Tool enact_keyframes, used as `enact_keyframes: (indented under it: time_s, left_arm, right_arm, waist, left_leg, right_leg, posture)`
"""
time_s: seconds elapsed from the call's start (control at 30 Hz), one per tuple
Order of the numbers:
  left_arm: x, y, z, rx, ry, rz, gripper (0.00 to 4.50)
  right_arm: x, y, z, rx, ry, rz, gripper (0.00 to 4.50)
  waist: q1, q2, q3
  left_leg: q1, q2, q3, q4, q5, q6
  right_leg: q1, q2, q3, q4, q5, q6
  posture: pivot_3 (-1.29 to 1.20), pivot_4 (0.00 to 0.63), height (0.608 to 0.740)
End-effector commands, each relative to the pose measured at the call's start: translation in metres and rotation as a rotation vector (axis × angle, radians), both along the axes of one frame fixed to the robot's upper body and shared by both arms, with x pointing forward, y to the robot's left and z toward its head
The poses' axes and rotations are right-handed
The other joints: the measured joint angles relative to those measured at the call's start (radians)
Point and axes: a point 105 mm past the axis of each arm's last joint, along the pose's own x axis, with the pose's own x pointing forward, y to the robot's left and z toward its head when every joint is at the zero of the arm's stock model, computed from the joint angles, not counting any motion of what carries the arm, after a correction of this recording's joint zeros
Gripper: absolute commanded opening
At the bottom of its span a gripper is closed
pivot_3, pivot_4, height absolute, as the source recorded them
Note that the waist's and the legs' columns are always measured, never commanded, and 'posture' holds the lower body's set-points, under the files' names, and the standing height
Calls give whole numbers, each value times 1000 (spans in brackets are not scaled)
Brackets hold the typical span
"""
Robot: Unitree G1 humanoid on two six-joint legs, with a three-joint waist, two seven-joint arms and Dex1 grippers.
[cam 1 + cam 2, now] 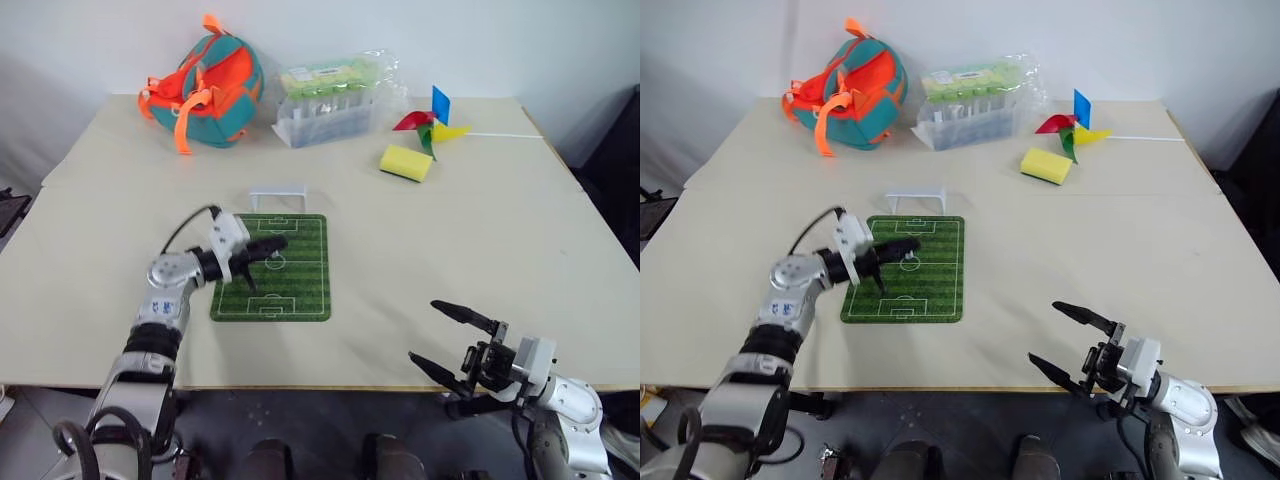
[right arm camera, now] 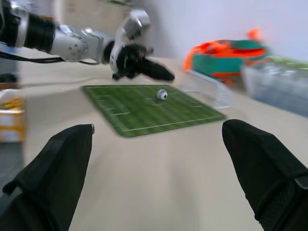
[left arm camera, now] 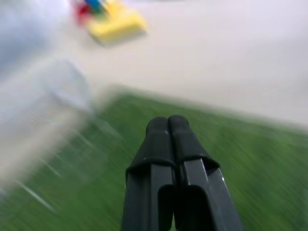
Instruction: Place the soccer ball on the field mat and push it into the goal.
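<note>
Ball: soccer ball (image 2: 162, 94) sits loose near the middle of the field mat (image 1: 300, 290), centre of the frame, nothing holding it.
Handling: looks tiny, light and hard; likely to roll at a touch, so nudge from the side away from the goal (image 1: 277, 191) rather than pinch.
Left gripper (image 1: 272, 245): fingers pressed together, empty, hanging over the mat beside the ball.
Right gripper (image 1: 450, 340): fingers spread apart, empty, lower right, well away from the mat.
</note>
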Motion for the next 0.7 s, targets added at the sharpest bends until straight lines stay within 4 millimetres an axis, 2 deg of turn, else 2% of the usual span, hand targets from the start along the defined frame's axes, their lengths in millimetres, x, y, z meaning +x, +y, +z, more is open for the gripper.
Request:
enact_keyframes:
  time_s: [0.03, 0.2, 0.27, 0.37, 0.47, 0.57, 0.7]
  left_arm:
    - [-19, 13, 4, -44, -34, -60, 41]
    - [-51, 45, -11, -16, 14, -35, 41]
    - [-75, 74, -20, -34, 64, 49, 41]
    - [-99, 100, -21, -71, 104, 164, 41]
    - [-108, 115, -15, -77, 90, 304, 41]
    - [-112, 123, -16, -71, 123, 394, 41]
    - [-123, 130, -17, -76, 126, 464, 41]
  right_arm:
    - [7, 0, 19, 43, -62, -73, 4500]
    - [18, 1, 30, 60, -82, -115, 4500]
    - [26, -1, 36, 84, -89, -136, 4500]
    - [32, 2, 43, 97, -91, -131, 4500]
    - [35, 7, 46, 99, -89, -116, 4500]
    - [38, 10, 48, 98, -90, -108, 4500]
    - [45, 14, 53, 109, -95, -98, 4500]
  waist:
    - [-14, 0, 0]
    - [-31, 0, 0]
    - [-34, 0, 0]
    - [-36, 1, 0]
    - [-22, 1, 0]
    - [-5, 1, 0]
    - [-9, 1, 0]
  left_leg:
    - [1, 0, 0, -2, 0, 0]
    - [1, 2, 2, -3, 0, 0]
    - [1, 2, 2, -2, 0, 0]
    - [2, 3, 2, -2, -1, -1]
    - [2, 3, 2, -1, -1, -1]
    - [2, 3, 2, 0, -1, 0]
    - [2, 3, 2, -1, -2, -1]
  right_leg:
    - [0, 0, 0, 0, 0, 0]
    - [-2, 1, 0, 1, 0, -1]
    - [-2, 1, 0, 1, 0, -1]
    - [-2, 1, 2, 1, 0, -1]
    - [-1, 1, 2, 2, 0, -1]
    - [-1, 1, 2, 2, 0, -2]
    - [-2, 1, 2, 2, 0, -2]
  posture:
    - [0, 150, 740]
    - [0, 150, 740]
    - [0, 150, 740]
    - [0, 150, 740]
    - [0, 150, 740]
    - [0, 150, 740]
    - [0, 150, 740]
